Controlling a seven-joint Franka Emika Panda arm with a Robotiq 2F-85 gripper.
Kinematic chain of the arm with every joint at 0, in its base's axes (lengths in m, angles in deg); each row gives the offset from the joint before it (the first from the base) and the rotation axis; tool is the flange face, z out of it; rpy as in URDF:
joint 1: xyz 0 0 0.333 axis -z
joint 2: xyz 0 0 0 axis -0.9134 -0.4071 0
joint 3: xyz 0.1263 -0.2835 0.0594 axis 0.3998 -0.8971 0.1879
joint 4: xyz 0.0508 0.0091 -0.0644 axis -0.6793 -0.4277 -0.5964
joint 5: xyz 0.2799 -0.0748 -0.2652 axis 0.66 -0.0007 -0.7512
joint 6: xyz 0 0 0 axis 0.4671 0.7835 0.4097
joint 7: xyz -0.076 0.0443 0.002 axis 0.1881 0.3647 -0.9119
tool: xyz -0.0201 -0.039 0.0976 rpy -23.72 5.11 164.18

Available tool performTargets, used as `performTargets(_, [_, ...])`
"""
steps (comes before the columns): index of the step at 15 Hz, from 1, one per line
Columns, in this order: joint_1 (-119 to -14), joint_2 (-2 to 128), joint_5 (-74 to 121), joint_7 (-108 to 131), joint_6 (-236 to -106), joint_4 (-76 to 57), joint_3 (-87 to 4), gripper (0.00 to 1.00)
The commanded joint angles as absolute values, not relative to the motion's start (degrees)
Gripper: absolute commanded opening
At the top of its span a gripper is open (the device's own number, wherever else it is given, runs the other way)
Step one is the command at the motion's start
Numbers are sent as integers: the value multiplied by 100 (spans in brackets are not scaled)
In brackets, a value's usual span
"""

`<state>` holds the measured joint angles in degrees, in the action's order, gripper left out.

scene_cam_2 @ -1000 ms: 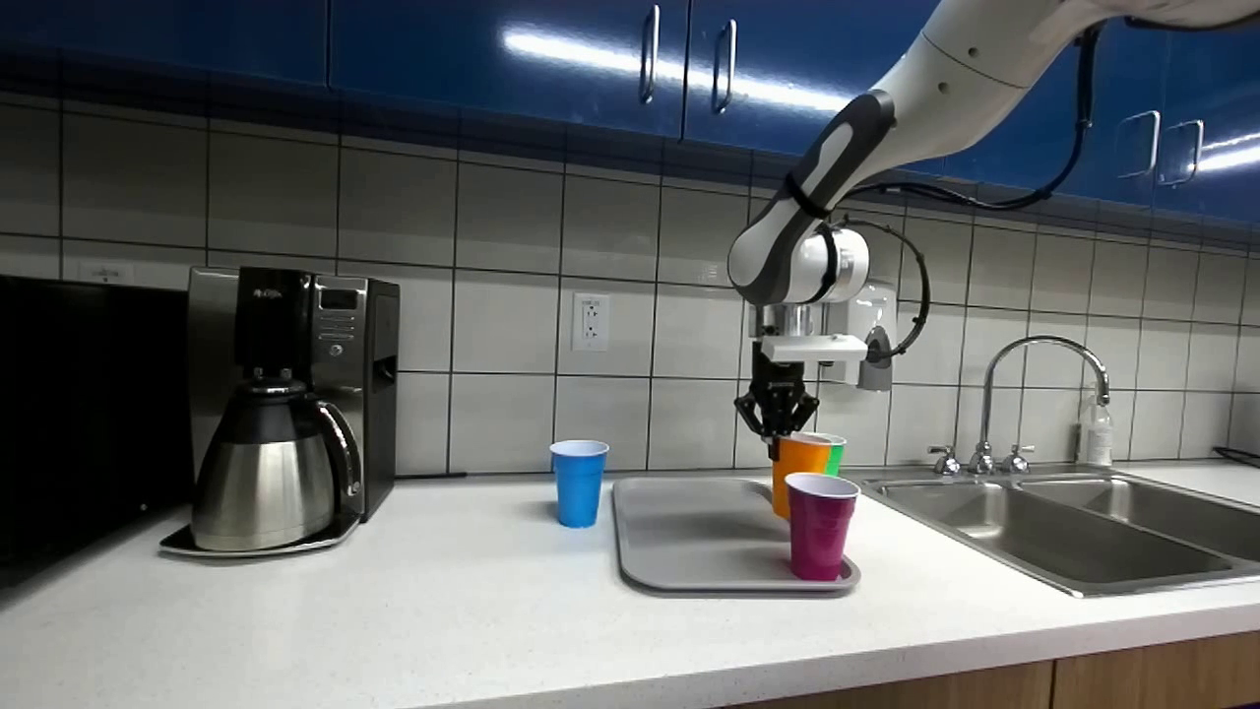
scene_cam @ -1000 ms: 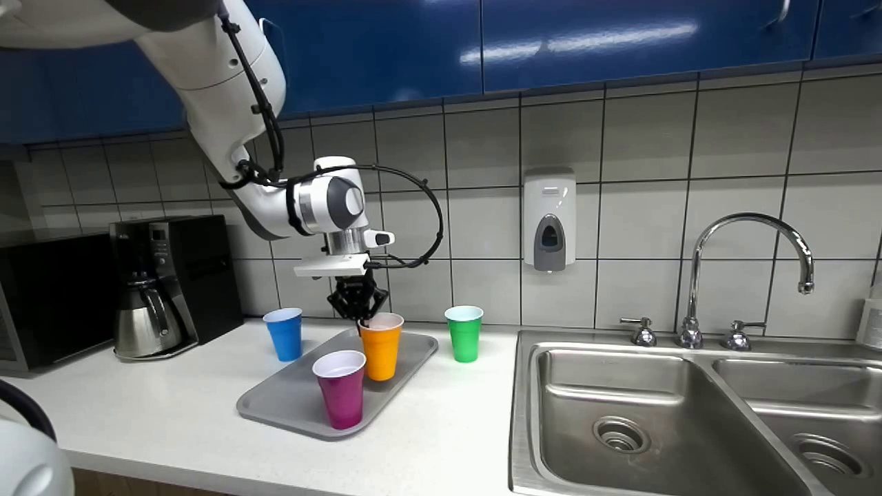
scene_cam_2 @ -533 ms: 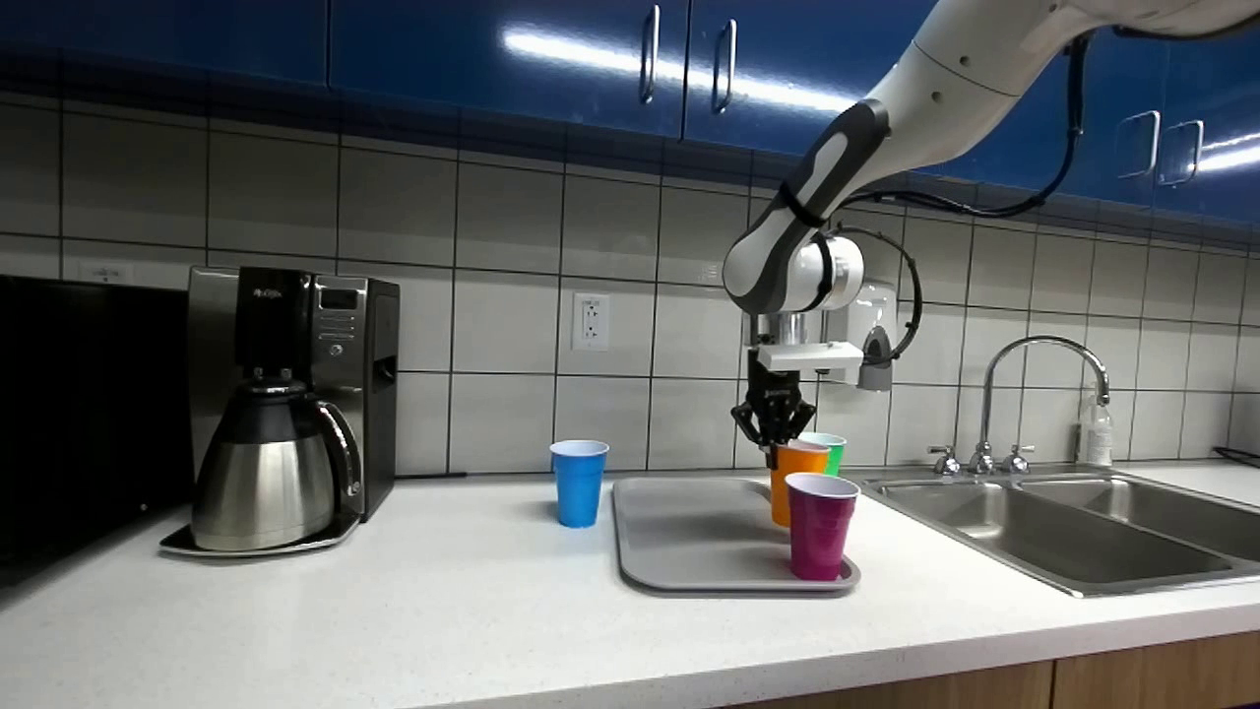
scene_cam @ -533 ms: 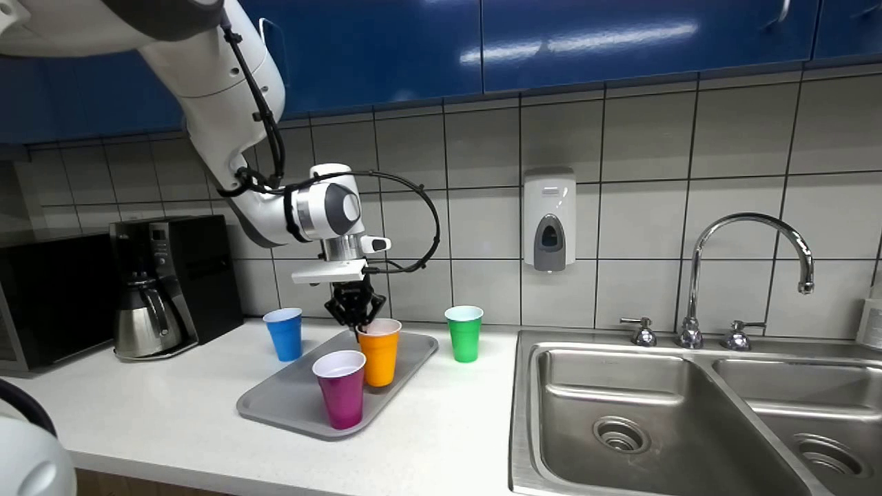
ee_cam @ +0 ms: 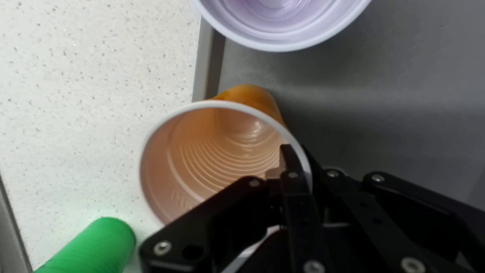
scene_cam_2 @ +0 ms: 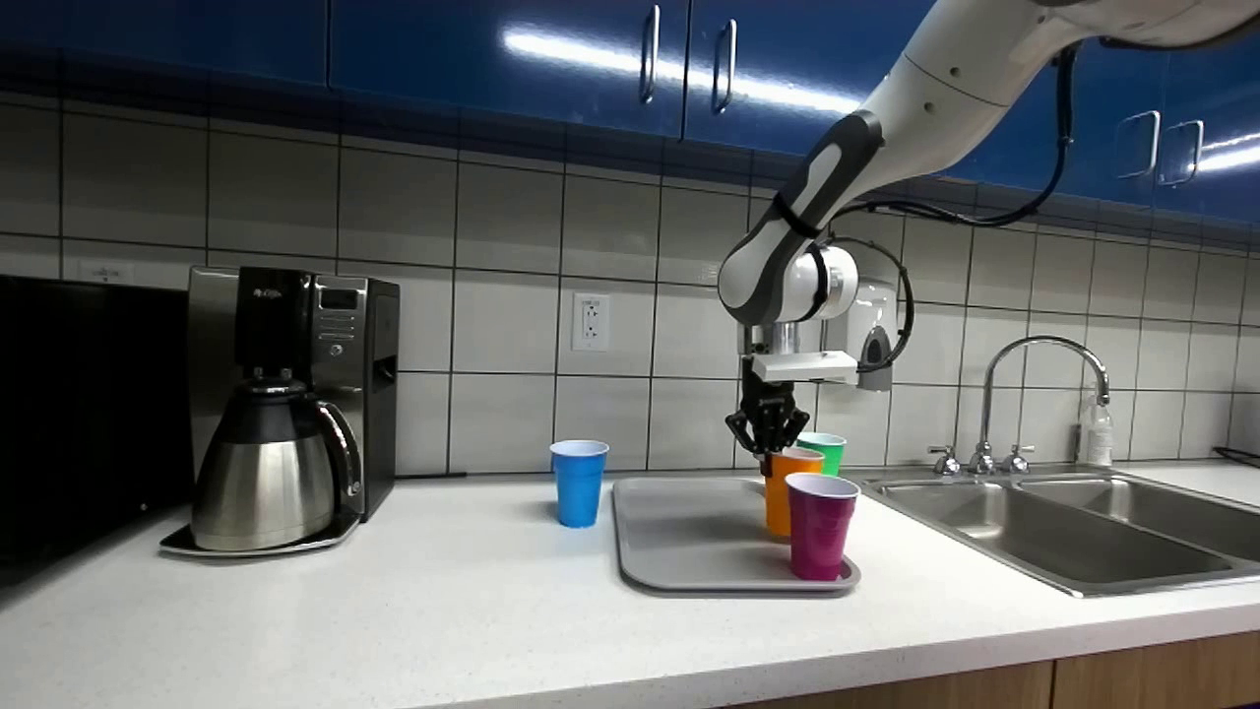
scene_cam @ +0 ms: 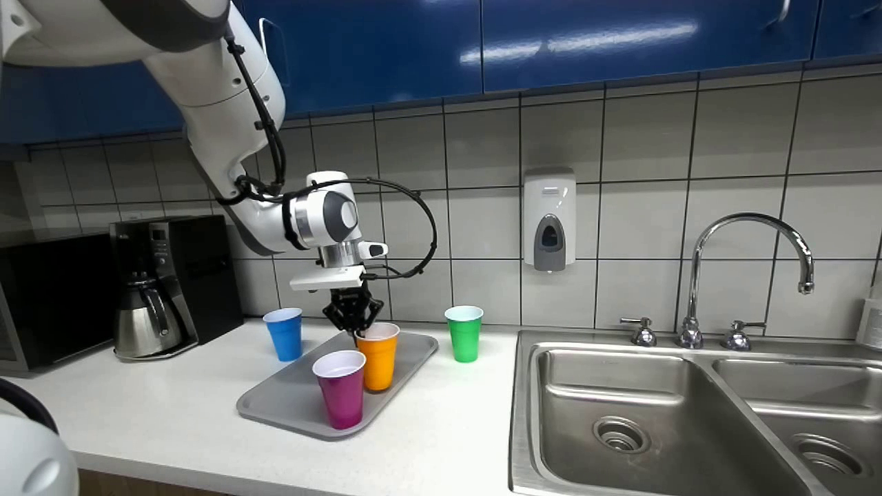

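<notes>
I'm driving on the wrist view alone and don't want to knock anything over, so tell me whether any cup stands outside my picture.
Observer: Yes, a blue cup stands on the counter, beside the tray rather than on it.
Operator: Then tell me how the claw sits on the orange cup relative to that one.
Observer: It grips the rim on the side nearer the blue cup, as both exterior views show.
</notes>
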<state>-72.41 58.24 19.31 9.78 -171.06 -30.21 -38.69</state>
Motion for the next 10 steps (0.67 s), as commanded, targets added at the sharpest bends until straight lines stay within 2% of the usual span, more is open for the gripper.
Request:
performTargets(1, [-7282, 5708, 1732, 758, -17214, -2919, -3868, 1])
performTargets(8, [-7312, 5658, 1716, 725, -17329, -2929, -3887, 3])
performTargets(9, [-7319, 5654, 1700, 713, -17334, -2932, -3894, 29])
performTargets(10, [-7322, 5650, 1691, 703, -17328, -2935, -3897, 29])
